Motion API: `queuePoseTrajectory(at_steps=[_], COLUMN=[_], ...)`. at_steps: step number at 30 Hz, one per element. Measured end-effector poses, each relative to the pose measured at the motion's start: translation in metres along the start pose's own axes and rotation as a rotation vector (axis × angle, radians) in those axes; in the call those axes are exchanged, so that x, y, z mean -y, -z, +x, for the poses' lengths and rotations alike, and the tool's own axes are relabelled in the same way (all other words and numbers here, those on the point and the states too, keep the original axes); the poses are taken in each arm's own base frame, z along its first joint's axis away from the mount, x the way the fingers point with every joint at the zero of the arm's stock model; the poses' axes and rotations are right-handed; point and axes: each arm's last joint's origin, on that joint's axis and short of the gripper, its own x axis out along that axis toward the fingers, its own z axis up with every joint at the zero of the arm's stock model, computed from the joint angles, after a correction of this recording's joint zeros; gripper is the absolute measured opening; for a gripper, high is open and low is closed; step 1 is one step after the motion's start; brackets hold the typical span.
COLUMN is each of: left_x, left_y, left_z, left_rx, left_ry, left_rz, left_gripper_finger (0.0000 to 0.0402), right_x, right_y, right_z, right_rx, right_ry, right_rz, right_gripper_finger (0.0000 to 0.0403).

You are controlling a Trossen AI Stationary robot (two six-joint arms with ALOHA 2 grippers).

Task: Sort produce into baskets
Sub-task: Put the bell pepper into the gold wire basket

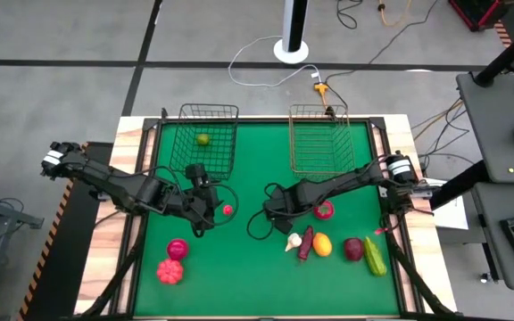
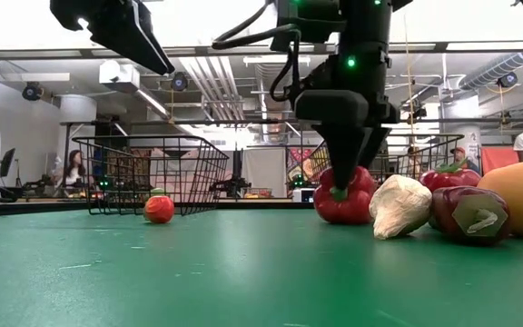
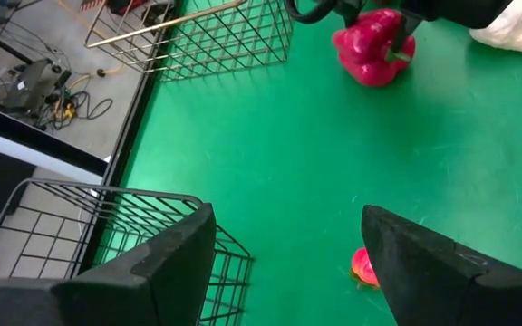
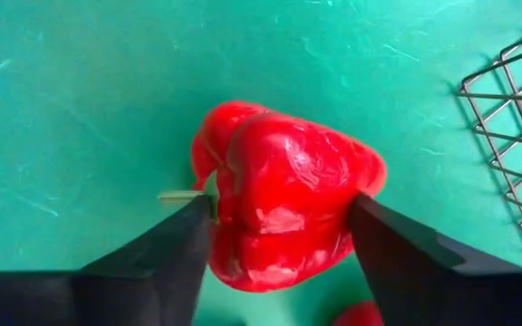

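Observation:
My right gripper point(image 4: 279, 226) points down over a red bell pepper point(image 1: 326, 211) lying on the green mat in front of the copper-brown basket point(image 1: 319, 143), and is closing on it. My left gripper point(image 3: 288, 258) is open and empty, raised above the mat beside the black basket point(image 1: 208, 134). A small red fruit point(image 3: 362, 266) lies on the mat just under its one finger. A green fruit point(image 1: 203, 139) lies in the black basket. My right gripper is closing its two fingers on the red pepper's two opposite sides point(image 4: 343, 213), one finger close by the green stem point(image 4: 181, 195). The fingers come from above, pointing down point(image 2: 341, 173). The pepper lies on its side with its underside on the mat point(image 2: 343, 216).
White garlic point(image 1: 293, 242), a purple vegetable point(image 1: 307, 242), a yellow fruit point(image 1: 322, 244), a dark red one point(image 1: 353, 249) and a green one point(image 1: 375, 256) lie near the front right. A magenta piece point(image 1: 178, 248) and a red one point(image 1: 169, 272) lie front left. The mat's front middle is bare.

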Motion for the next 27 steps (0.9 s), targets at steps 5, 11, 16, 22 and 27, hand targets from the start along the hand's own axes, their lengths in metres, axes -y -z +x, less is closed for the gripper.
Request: queuePoseTrajectory(at_steps=[5, 11, 16, 22, 27], left_x=[0.0, 0.0, 0.0, 0.0, 0.0], left_y=[0.0, 0.0, -0.001, -0.001, -0.001], left_z=[0.0, 0.0, 0.0, 0.0, 0.0], left_rx=[0.001, 0.001, 0.005, 0.005, 0.007], left_ry=[0.0, 0.0, 0.001, 0.001, 0.001], left_rz=[-0.001, -0.001, -0.004, -0.004, -0.006], left_gripper_finger=[0.0259, 0.0259, 0.0259, 0.0259, 0.0259], right_x=[0.0, 0.0, 0.0, 0.001, 0.009], right_y=[0.0, 0.001, 0.001, 0.002, 0.004], right_z=[-0.001, -0.001, -0.001, -0.015, -0.046], right_rx=[-0.007, -0.009, -0.01, 0.002, 0.066], right_ry=[-0.009, -0.009, -0.011, -0.067, -0.141], right_rz=[-0.006, -0.018, -0.021, -0.021, -0.021], right_gripper_finger=[0.018, 0.013, 0.0123, 0.0121, 0.0121])
